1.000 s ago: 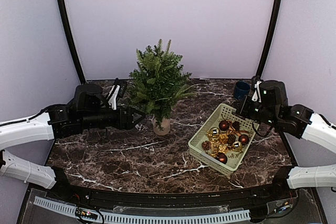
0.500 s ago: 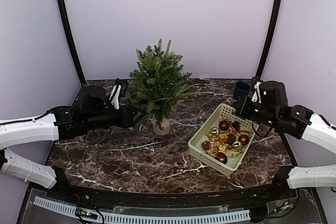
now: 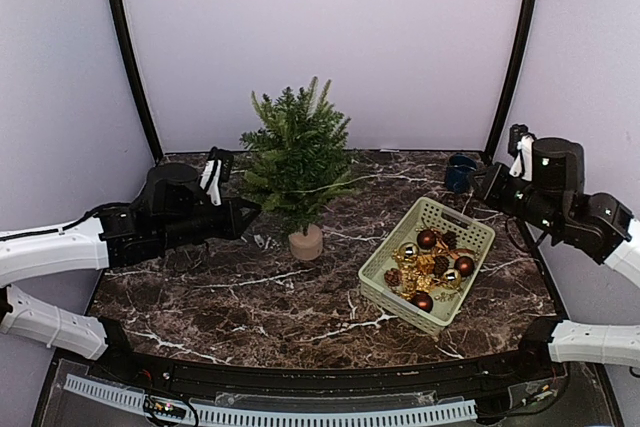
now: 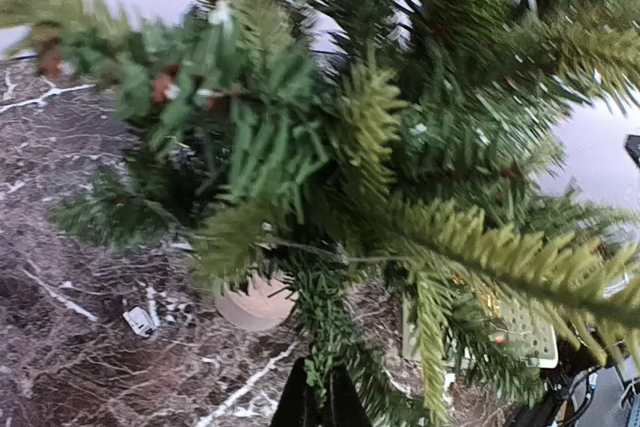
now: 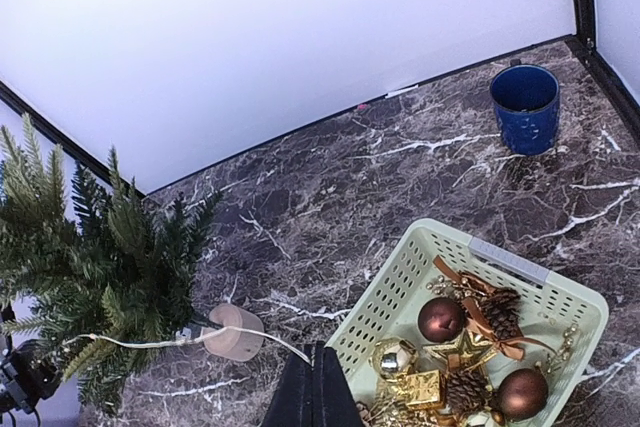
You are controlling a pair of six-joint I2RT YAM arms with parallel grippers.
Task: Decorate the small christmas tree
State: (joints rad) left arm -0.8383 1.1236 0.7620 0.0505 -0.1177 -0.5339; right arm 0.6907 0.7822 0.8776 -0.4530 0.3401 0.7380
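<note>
Marble-veined dark brown surface (image 3: 250, 297) carries everything. The small christmas tree (image 3: 300, 152) stands in its beige pot (image 3: 305, 243) straight ahead of the left hand (image 3: 254, 210). That hand's fingers are pressed together among the lowest needle branches on the side nearest it. In its wrist view a drooping twig lies right at the fingertips, but whether it is pinched between them cannot be told. The right hand (image 5: 315, 377) hangs well apart from the tree, raised above the surface, its fingers pressed together on a thin white cord. Just below and ahead of it sits a pale green perforated basket (image 5: 395, 292) holding dark red baubles (image 5: 441, 318), gold trinkets and pine cones (image 5: 500, 309). Farther ahead of that hand, beyond the basket, a blue mug (image 5: 525, 107) stands upright near the back wall. The thin white cord (image 5: 160, 342) trails out of the tree's lower branches, past the pot, toward the right hand.
</note>
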